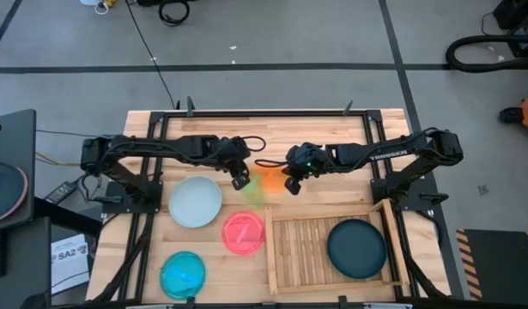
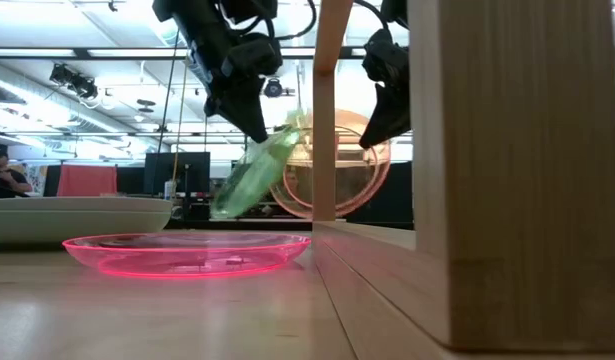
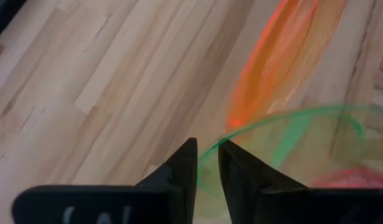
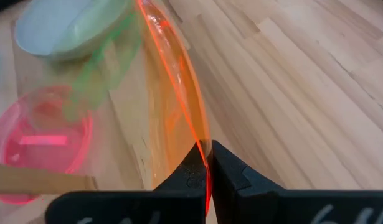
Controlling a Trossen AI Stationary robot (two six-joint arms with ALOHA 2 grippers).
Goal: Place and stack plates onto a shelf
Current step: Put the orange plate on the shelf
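Note:
Over the table's middle my two grippers meet. My left gripper (image 1: 239, 182) stands with its fingers a little apart around the rim of a translucent yellow-green plate (image 2: 249, 175), which slants steeply down below it. My right gripper (image 1: 291, 186) is shut on a translucent orange plate (image 4: 179, 93) that stands on edge between the two grippers. The wooden slatted shelf (image 1: 298, 257) lies at the near right with a dark teal plate (image 1: 356, 249) flat in its right half. A pale mint plate (image 1: 195, 202), a pink plate (image 1: 244, 232) and a cyan plate (image 1: 183, 275) lie flat on the table. My left gripper (image 3: 207, 144) has the yellow-green plate's rim (image 3: 211, 150) in the gap between its two fingers, coming at it slanting down from the table's left. I cannot tell whether either finger touches the rim. My right gripper (image 4: 206, 146) pinches the orange plate's rim (image 4: 202, 134) between its two fingers, slanting down from the table's right. The plate stands steeply on edge. Whether its lower rim touches the table I cannot tell.
The shelf's raised rim (image 1: 272, 253) runs just right of the pink plate. The shelf's left half shows bare slats. Black frame rails (image 1: 143, 232) run along the table's left and right sides. Bare planks (image 1: 272, 129) lie beyond the grippers toward the far edge.

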